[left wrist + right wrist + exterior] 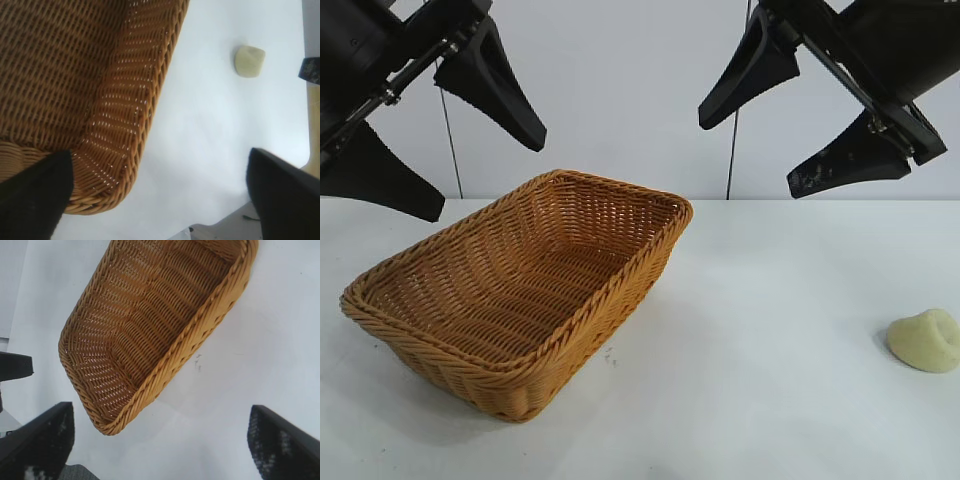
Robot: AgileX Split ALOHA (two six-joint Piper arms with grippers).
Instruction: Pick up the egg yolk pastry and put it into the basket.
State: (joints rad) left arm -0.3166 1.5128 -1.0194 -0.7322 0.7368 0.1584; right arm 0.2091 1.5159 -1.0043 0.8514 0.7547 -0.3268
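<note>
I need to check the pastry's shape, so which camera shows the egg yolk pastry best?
The exterior view: the egg yolk pastry sits unobstructed on the white table, near that view's right edge. The left wrist view shows it smaller and farther off. The right wrist view does not show it, only the basket.

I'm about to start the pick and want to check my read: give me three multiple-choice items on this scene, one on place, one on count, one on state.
1. Where is the egg yolk pastry?
A. inside the basket
B. on the table, at the right of the exterior view
C. in the right tool

2. How many things lie inside the basket?
A. none
B. one
C. two

3. How do the left tool and right tool stand?
A. both shut on the pastry
B. left shut, right open
C. both open, raised, empty

Answers: 1 B, the pastry sits on bare table apart from the basket; 2 A, only weave shows inside; 3 C, both sets of fingers are spread above the table.
</note>
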